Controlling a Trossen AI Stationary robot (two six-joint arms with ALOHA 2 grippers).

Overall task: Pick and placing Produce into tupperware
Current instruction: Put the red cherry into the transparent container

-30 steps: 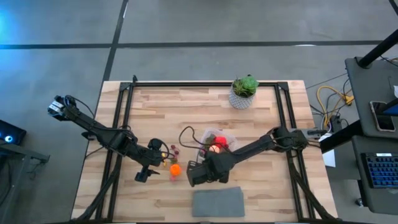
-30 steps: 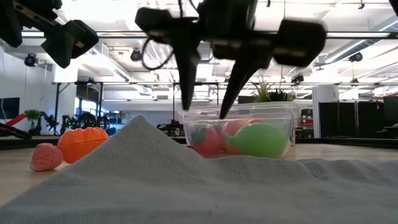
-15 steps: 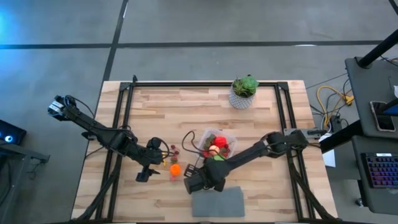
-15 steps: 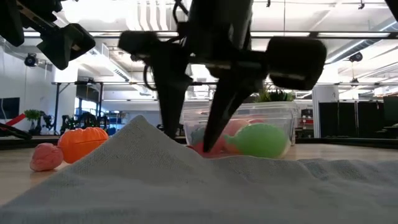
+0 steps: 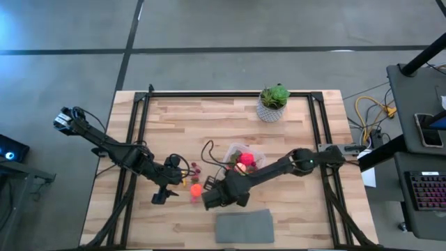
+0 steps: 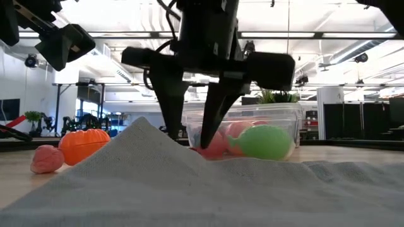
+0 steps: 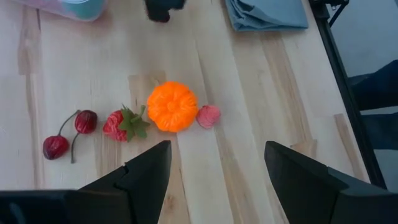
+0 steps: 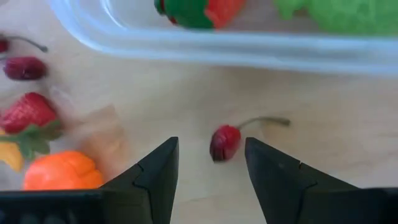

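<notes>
The clear tupperware [image 5: 245,157] stands on the table's near half and holds green, red and peach produce [image 6: 264,141]. Loose produce lies to its left: an orange piece [image 7: 172,106], a pink berry [image 7: 208,116], a strawberry [image 7: 121,124] and dark red cherries [image 7: 86,121]. My right gripper [image 5: 209,199] is open, pointing down between the tub and these pieces. In its wrist view a single cherry [image 8: 224,142] lies on the wood just ahead of the gap between the fingers [image 8: 210,155]. My left gripper [image 5: 161,196] hangs open above the table, left of the produce [image 7: 217,146].
A grey cloth [image 5: 244,226] lies at the near edge, bunched up in front of the low camera [image 6: 189,183]. A potted green plant [image 5: 273,103] stands near the far edge. A black frame [image 5: 139,104] borders the table. Bare wood lies between the plant and the tub.
My right gripper has moved from the tub's near side toward the table's left and come down close to the tabletop beside the loose produce. Its fingers have stayed open.
</notes>
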